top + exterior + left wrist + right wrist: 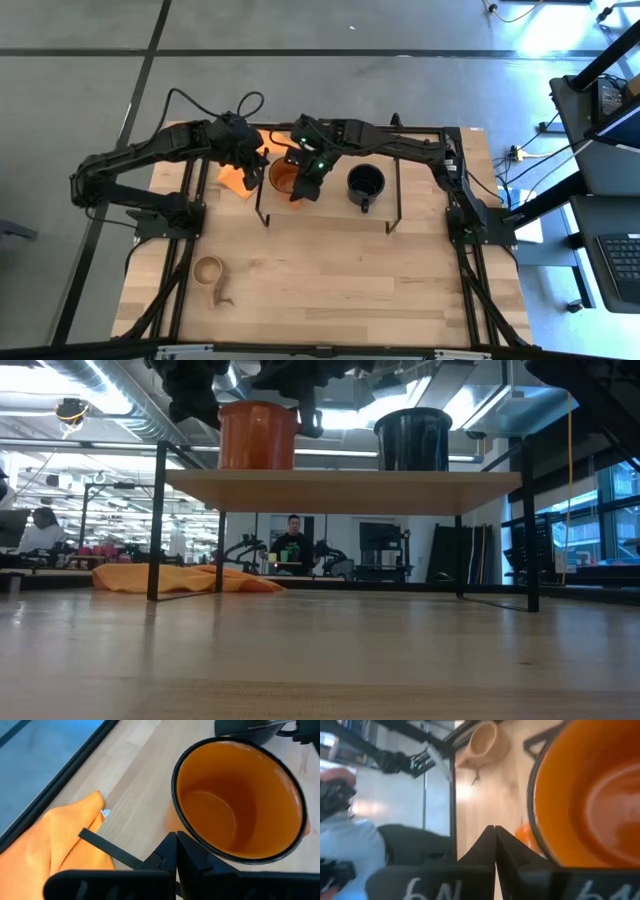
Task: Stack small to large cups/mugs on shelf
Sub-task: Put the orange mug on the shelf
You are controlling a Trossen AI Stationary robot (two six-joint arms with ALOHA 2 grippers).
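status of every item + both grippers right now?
orange mug: upright on the shelf, empty
black mug: upright on the shelf, right of the orange mug
wooden cup: on the table in front of the shelf, not stacked
shelf: standing, holds two mugs
orange cloth: crumpled on the table behind the shelf
left gripper: shut, beside the orange mug
right gripper: shut, beside the orange mug

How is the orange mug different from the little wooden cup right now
The orange mug stands on the shelf, with both arms gathered over it; the wooden cup sits down on the tabletop near the front left corner, with no arm near it. The orange mug is bright orange with a dark rim and looks wider; the wooden cup is pale tan and smaller. Both stand upright, mouths up.
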